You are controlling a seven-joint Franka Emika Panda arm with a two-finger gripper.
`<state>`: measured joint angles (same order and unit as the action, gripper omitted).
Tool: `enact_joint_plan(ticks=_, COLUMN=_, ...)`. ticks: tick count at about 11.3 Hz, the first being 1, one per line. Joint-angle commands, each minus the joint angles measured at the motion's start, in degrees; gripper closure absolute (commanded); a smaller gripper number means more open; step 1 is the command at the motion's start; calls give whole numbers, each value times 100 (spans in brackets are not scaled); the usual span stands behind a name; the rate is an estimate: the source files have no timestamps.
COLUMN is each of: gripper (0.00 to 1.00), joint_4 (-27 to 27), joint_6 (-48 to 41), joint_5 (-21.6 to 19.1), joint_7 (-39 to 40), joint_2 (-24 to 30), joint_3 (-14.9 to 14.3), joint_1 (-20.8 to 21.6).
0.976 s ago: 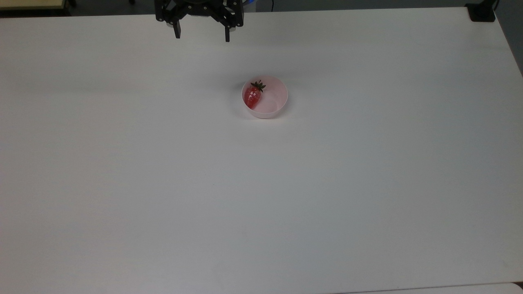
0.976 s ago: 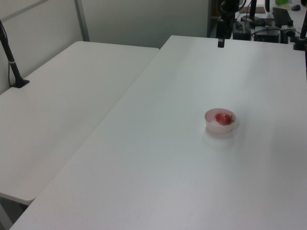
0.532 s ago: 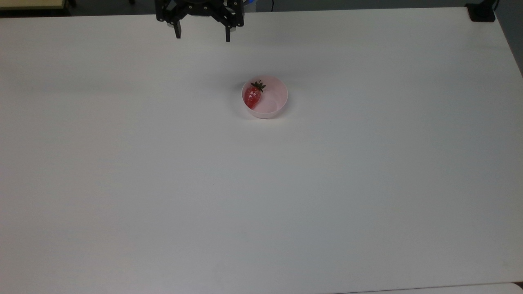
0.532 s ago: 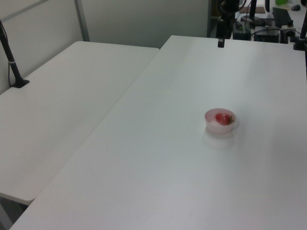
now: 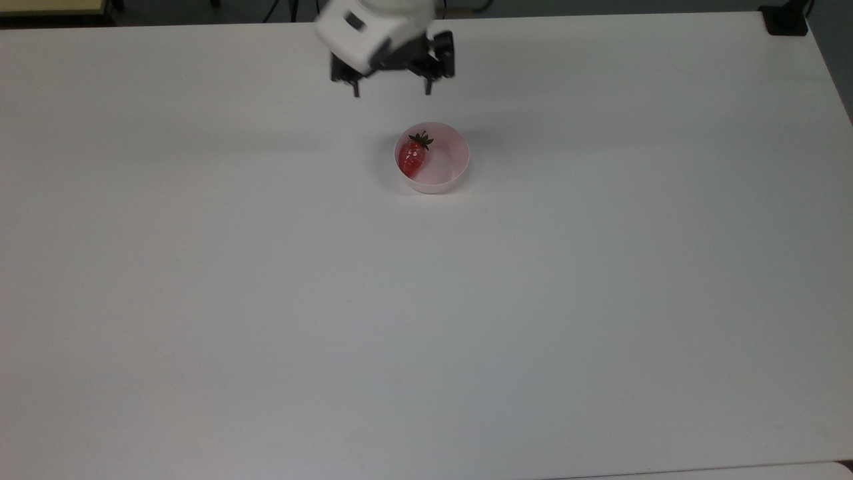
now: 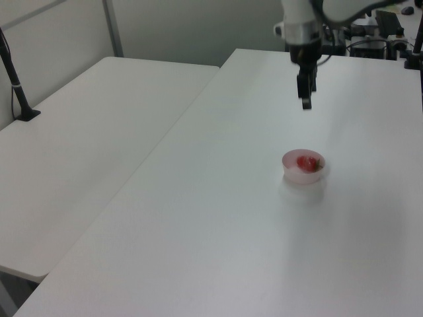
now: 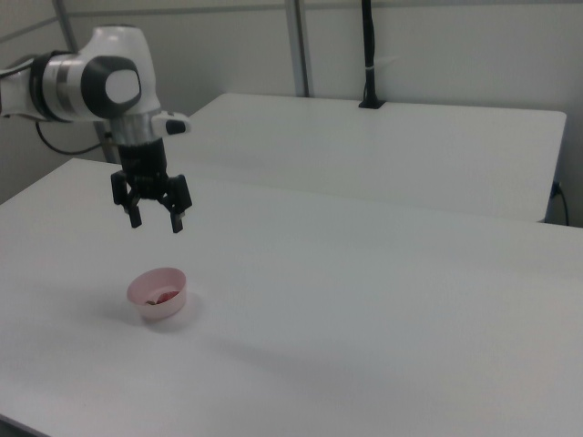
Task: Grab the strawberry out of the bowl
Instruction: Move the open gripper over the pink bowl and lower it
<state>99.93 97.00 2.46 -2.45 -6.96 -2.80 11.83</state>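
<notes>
The strawberry (image 5: pixel 412 157) lies inside the bowl (image 5: pixel 453 175), against the wall on the top view's left, its long axis running from the green cap at the far rim toward the near wall. In the top view the gripper (image 5: pixel 392 90) hangs just beyond the bowl's far rim and slightly to the top view's left, above the table (image 5: pixel 266 300), fingers spread and holding nothing. The fruit therefore lies below it and a little nearer. Counted: one strawberry, one bowl, one gripper.
</notes>
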Motion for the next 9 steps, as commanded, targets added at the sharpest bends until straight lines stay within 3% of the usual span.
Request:
enact_joint_plan(ticks=1, gripper=6, joint_4=439, joint_6=581, joint_5=-26, joint_7=-428, joint_2=-262, joint_3=-36, joint_1=381)
enact_joint_plan(ticks=2, gripper=15, joint_4=544, joint_6=809, joint_5=17, joint_7=-736, joint_2=-358, joint_3=-27, joint_1=469)
enact_joint_plan(ticks=9, gripper=18, joint_4=1002, joint_6=1584, joint_5=44, joint_7=-361, joint_2=-771, joint_3=-18, joint_1=522)
